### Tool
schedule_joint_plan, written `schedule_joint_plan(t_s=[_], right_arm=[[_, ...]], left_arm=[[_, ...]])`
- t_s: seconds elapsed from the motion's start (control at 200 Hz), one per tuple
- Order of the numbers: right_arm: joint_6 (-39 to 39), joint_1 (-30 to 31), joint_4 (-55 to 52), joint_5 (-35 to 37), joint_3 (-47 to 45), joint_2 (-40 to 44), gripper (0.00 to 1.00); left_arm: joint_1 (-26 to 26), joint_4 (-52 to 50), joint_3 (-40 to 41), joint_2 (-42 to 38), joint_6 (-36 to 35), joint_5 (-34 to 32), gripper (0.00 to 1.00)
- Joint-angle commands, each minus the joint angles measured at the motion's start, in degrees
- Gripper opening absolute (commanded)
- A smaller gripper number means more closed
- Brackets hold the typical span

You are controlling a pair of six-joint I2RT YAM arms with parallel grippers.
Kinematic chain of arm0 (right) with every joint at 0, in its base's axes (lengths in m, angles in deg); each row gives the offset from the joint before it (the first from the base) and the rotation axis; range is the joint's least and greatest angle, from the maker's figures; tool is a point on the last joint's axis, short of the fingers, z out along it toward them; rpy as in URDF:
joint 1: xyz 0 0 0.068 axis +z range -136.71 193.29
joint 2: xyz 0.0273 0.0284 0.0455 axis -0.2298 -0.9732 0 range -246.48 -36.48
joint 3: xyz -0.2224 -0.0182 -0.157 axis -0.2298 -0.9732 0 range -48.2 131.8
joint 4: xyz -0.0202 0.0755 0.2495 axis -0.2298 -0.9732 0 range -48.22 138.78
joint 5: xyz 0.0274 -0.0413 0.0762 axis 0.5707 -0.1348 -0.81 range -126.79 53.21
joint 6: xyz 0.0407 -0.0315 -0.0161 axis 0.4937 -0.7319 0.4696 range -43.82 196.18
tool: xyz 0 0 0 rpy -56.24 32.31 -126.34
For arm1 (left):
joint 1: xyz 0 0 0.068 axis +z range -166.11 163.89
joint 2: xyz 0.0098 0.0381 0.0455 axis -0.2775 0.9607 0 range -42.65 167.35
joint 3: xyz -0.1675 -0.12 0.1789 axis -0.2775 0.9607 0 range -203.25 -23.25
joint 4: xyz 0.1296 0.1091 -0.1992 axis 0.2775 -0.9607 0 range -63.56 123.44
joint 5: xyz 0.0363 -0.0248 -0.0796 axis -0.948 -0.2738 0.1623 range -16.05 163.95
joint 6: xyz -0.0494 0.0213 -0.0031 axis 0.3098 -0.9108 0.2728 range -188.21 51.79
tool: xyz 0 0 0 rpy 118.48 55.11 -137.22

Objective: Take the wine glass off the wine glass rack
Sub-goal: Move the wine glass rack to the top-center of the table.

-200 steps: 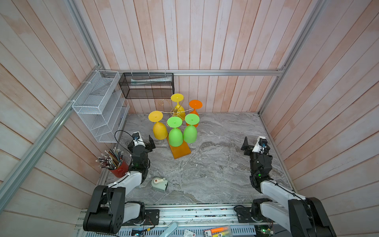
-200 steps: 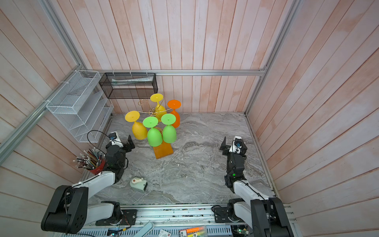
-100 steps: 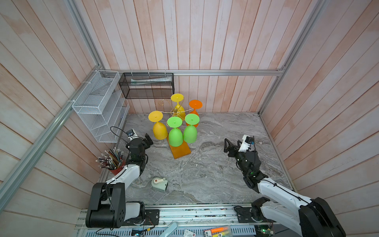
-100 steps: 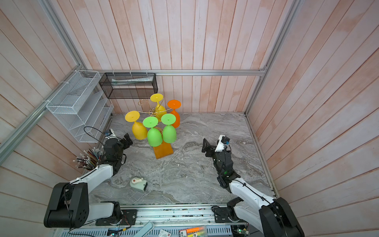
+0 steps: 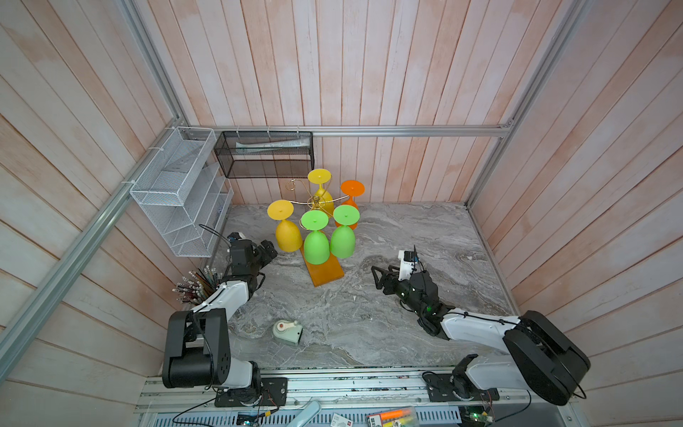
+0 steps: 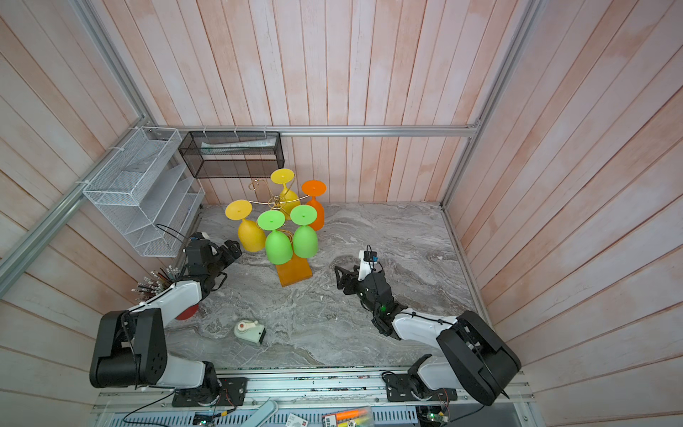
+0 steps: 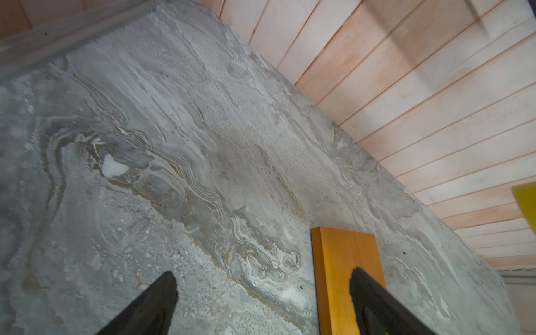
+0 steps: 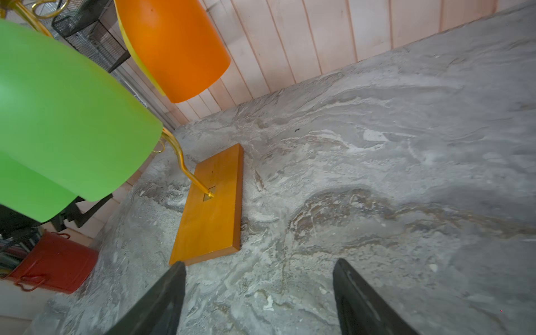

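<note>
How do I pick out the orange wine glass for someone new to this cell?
Below the black mesh basket on the back wall stands the gold wine glass rack. Five glasses hang upside down from it; the orange wine glass is at the back, on the robot's right, the only one not yellow or green.

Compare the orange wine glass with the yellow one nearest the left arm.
On the wine glass rack, the orange wine glass hangs at the back right, the front yellow wine glass at the front left. The yellow one is close beside the left gripper; the orange one has no gripper near. Both hang upside down, foot up.
</note>
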Motion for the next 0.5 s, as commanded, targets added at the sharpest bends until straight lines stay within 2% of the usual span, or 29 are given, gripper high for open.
schedule_joint_plan(t_s=[0.0,0.275,0.495], right_arm=[[1.4,1.6,3.7,-4.7,2.3,-3.8,0.74],[5.2,5.7,8.2,-9.8,8.7,-16.3,0.68],[8.5,8.5,10.1,-10.0,14.5,-25.4,0.65]], left_arm=[[0.4,-1.8,-1.0,1.2,3.6,5.4,0.93],[0.6,-4.4,-2.9,3.0,5.4,9.2,0.9],[0.6,-6.8,-4.4,3.2,4.3,10.1,0.9]])
